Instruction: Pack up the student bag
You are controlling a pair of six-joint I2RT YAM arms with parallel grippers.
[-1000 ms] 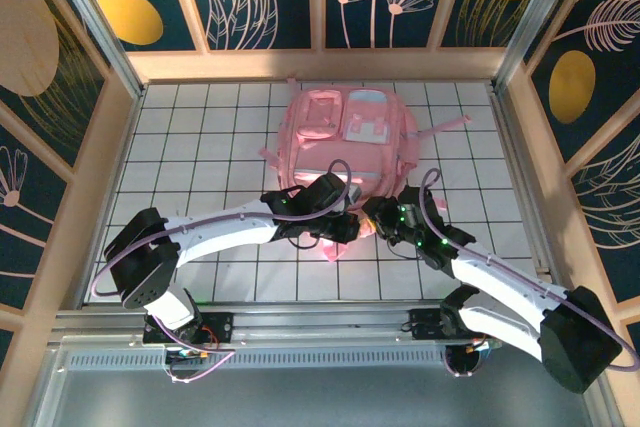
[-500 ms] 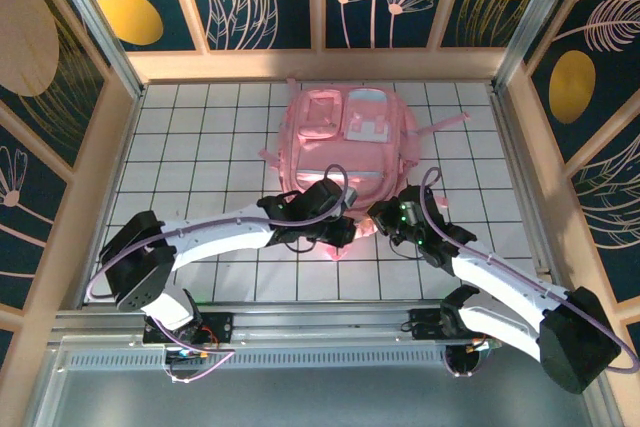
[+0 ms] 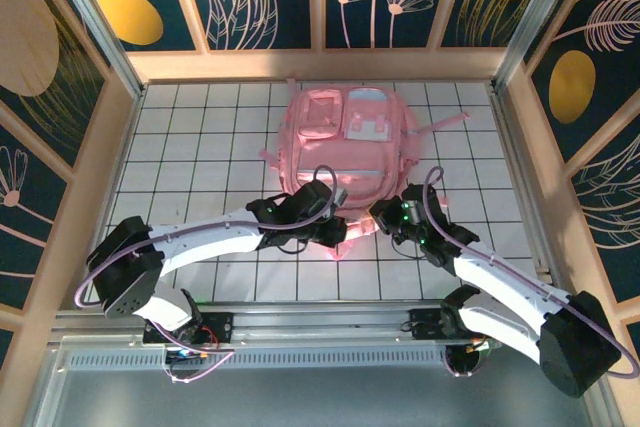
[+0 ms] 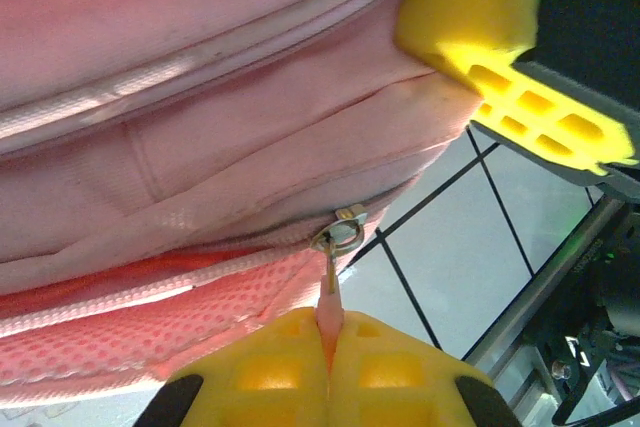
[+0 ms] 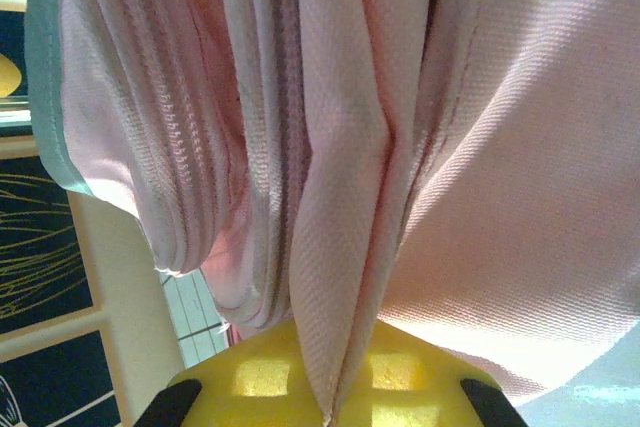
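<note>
The pink student bag (image 3: 348, 137) lies flat on the white tiled table, front pockets up, its near edge between the two arms. My left gripper (image 3: 340, 230) is shut on the pink zipper pull (image 4: 329, 309) at that near edge; the metal slider (image 4: 340, 232) sits just above the yellow fingertips. My right gripper (image 3: 376, 215) is shut on a fold of the bag's pink fabric (image 5: 340, 277), pinched between its yellow pads. In the left wrist view the right gripper's yellow finger (image 4: 500, 57) shows close at the upper right.
A wooden frame (image 3: 320, 64) with dark flowered panels walls in the table on three sides. Pink straps (image 3: 445, 127) trail from the bag's right side. Bare tiles (image 3: 190, 147) lie left and right of the bag. A metal rail (image 3: 320, 322) runs along the near edge.
The right gripper has closed onto the bag's fabric. The left arm has moved slightly left with the zipper pull still pinched.
</note>
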